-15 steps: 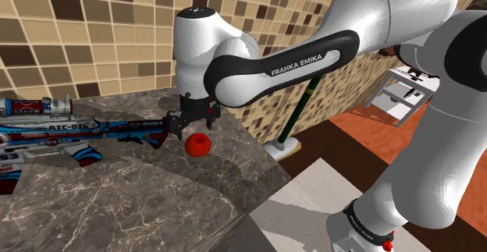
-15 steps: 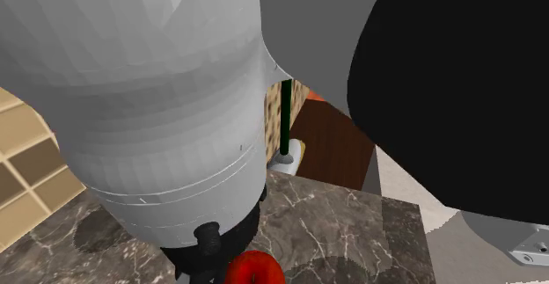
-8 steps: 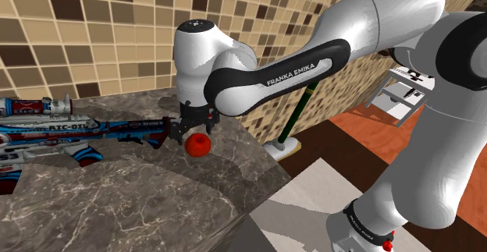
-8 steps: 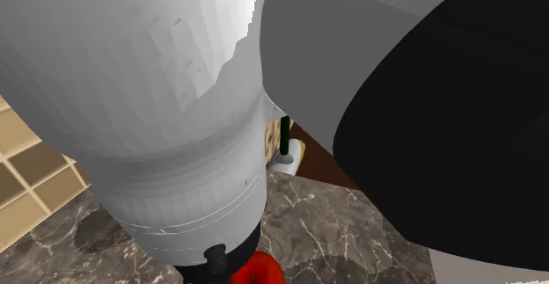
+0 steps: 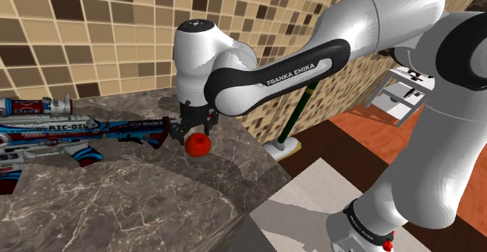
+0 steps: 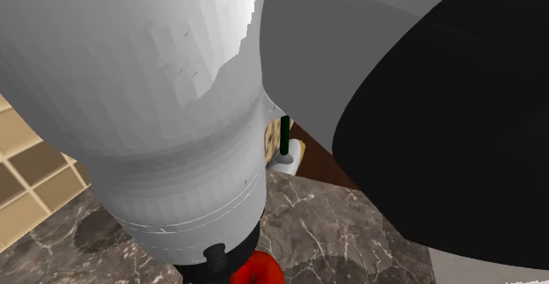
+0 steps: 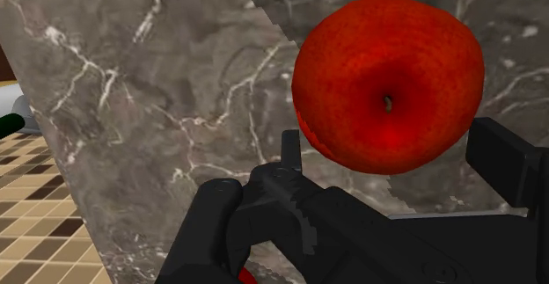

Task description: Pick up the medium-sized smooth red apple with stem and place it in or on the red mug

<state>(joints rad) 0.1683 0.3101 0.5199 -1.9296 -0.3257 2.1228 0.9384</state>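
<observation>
A smooth red apple (image 5: 200, 143) rests on the dark marble counter (image 5: 117, 196), close to the counter's far right edge in the shoulder view. My black gripper (image 5: 197, 133) comes straight down over it. In the wrist view the apple (image 7: 387, 84) shows its stem dimple, and the gripper (image 7: 391, 142) has its fingers apart, so it is not shut on the apple. In the second exterior view the apple (image 6: 255, 269) peeks out under the white arm (image 6: 158, 106), which hides the fingers.
A long blue, red and white printed object (image 5: 70, 129) lies on the counter at the shoulder view's left, its tip near the gripper. A tiled wall (image 5: 94, 32) backs the counter. On the floor beyond the counter edge stand a green-handled tool on a white base (image 5: 293, 122) and a white rack (image 5: 402, 94).
The hand came down from just above the apple until its fingers flanked it, with the fingers still open. The apple has stayed where it was on the counter.
</observation>
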